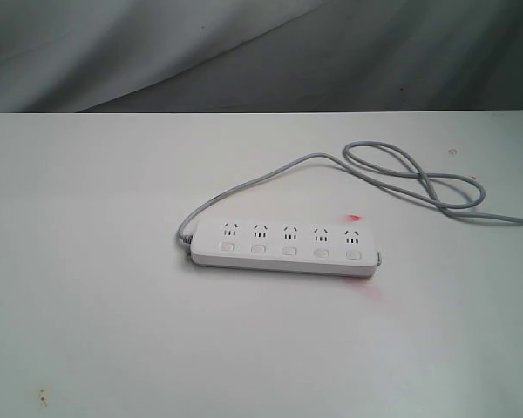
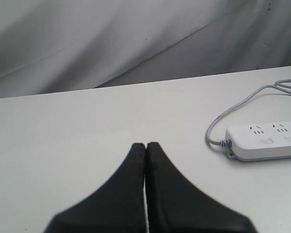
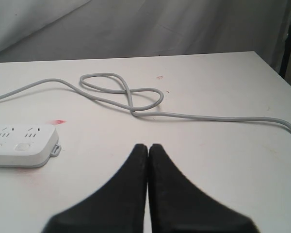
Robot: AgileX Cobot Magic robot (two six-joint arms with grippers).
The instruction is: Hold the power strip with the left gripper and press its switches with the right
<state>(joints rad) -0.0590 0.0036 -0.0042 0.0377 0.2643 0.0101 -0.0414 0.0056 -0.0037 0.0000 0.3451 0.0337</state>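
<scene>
The white power strip [image 1: 283, 246] lies flat near the middle of the white table, its five switches [image 1: 288, 251] in a row under the sockets. Its grey cord [image 1: 392, 174] leaves the left end and loops off to the right. Neither arm shows in the exterior view. My left gripper [image 2: 146, 144] is shut and empty, well short of the strip's cord end [image 2: 262, 141]. My right gripper [image 3: 148, 145] is also shut and empty, apart from the strip's other end [image 3: 22, 145], with the cord's loop [image 3: 123, 94] lying beyond it.
A wrinkled grey cloth backdrop [image 1: 261, 52] hangs behind the table's far edge. Red smudges [image 1: 355, 218] mark the tabletop by the strip's right end. The table's right edge [image 3: 281, 77] shows in the right wrist view.
</scene>
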